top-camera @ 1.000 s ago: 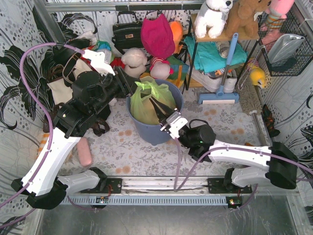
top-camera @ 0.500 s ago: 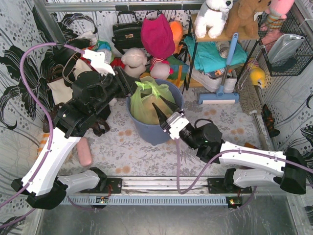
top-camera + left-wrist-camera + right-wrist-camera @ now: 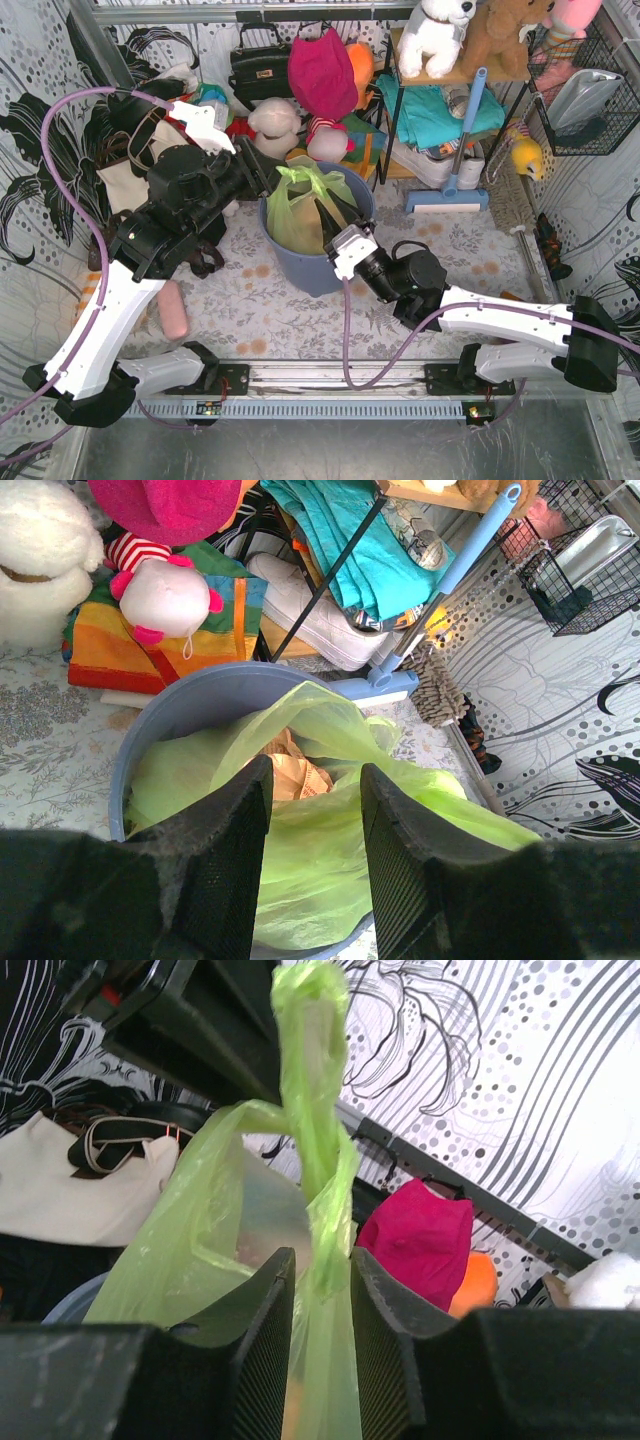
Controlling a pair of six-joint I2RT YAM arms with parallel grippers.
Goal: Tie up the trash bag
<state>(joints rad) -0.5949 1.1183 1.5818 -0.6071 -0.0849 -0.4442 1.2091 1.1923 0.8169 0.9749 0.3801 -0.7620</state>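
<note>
Right claw (image 3: 322, 1258): closing around twisted neck of trash bag (image 3: 320, 1110)
Left claw (image 3: 315, 775): spread, poised above the bag
Bin (image 3: 190, 695): mid-surface, holding bag

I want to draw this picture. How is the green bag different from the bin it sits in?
The bag is lime-green and see-through; the bin is blue-grey and solid. The bag is crinkly; the bin is smooth and round. The bag's top pokes up above the bin's rim. Both hold the same crumpled brown paper.
</note>
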